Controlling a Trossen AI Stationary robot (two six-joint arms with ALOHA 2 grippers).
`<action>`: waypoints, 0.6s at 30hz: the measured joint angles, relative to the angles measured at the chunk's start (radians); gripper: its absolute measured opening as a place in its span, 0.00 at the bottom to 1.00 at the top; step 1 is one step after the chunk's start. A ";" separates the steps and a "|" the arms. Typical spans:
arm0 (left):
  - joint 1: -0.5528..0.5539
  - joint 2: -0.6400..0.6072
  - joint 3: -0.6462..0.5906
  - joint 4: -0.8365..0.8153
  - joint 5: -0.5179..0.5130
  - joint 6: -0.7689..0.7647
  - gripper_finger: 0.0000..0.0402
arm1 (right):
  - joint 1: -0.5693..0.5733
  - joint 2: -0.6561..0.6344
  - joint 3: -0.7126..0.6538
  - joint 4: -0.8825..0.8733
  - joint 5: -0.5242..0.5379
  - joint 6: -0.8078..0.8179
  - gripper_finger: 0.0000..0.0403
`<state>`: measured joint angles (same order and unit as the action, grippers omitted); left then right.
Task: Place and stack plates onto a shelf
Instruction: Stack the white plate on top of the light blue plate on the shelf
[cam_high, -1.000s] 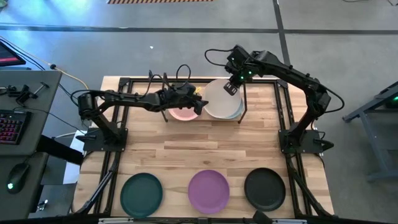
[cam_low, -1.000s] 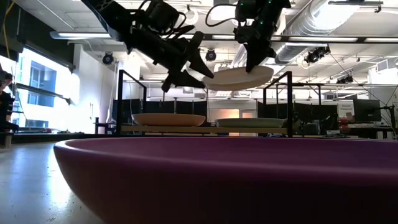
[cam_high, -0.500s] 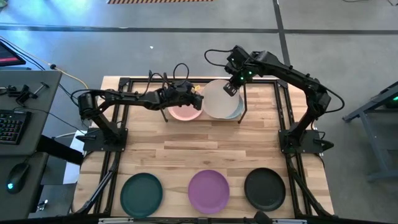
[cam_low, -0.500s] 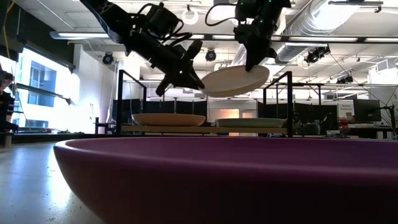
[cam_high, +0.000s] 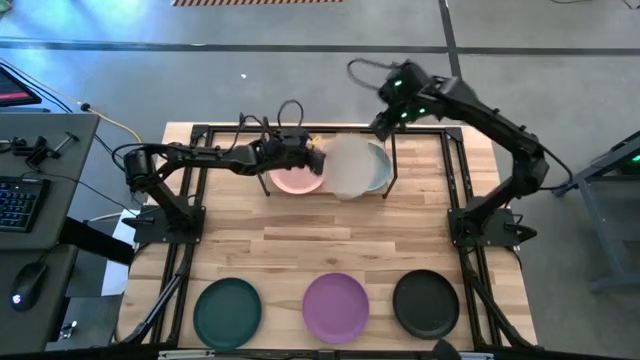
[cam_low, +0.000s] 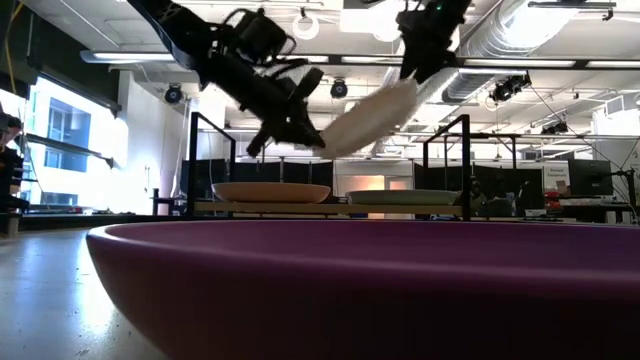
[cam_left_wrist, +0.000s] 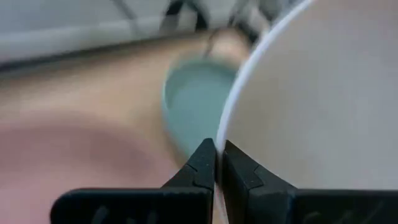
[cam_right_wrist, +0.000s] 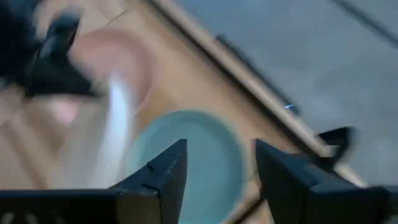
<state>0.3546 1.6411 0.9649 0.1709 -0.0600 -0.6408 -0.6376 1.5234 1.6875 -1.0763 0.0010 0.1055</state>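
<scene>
The white plate (cam_high: 350, 166) hangs tilted above the shelf (cam_low: 330, 208), with my left gripper (cam_high: 316, 160) shut on its rim. On the shelf board rest the pink plate (cam_high: 294, 181) at the left and the pale blue-grey plate (cam_high: 379, 172) at the right, partly under the white one. My right gripper (cam_high: 384, 121) stands open above the shelf's far right corner, clear of the white plate. The dark teal plate (cam_high: 227, 311), purple plate (cam_high: 336, 307) and black plate (cam_high: 425, 303) lie along the table's near edge. My left gripper pinches the white plate's rim (cam_left_wrist: 219, 144) between its two fingers, on the plate's left side. The fingers come slanting down from the table's left. The plate is lifted clear of the shelf and tilted, its held side (cam_low: 326, 143) low and its right side (cam_low: 404, 92) high.
The shelf's black rod posts (cam_low: 466, 160) rise beside the plates. The table's black frame rails (cam_high: 455, 170) run along both sides. The purple plate's rim (cam_low: 330, 290) fills the low view's foreground. A desk with a keyboard (cam_high: 15, 205) stands left of the table.
My left gripper has shut on the white plate's left rim and taken hold. My right gripper has opened, let go of the far rim, and risen toward the far right. The plate, nearly level before, now tilts steeply and has shifted slightly toward the table's near left.
</scene>
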 joint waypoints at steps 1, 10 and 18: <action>-0.001 0.006 -0.004 -0.009 0.003 -0.009 0.00 | -0.003 -0.013 0.001 0.000 0.017 0.000 0.44; 0.002 0.003 0.020 -0.016 -0.019 -0.054 0.00 | -0.023 -0.153 0.000 -0.080 0.067 0.029 0.47; 0.020 0.050 0.229 -0.225 -0.075 0.038 0.00 | -0.012 -0.301 0.000 -0.118 0.059 0.130 0.47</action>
<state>0.3746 1.6906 1.1936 -0.0538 -0.1347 -0.6032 -0.6499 1.2228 1.6875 -1.1942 0.0596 0.2353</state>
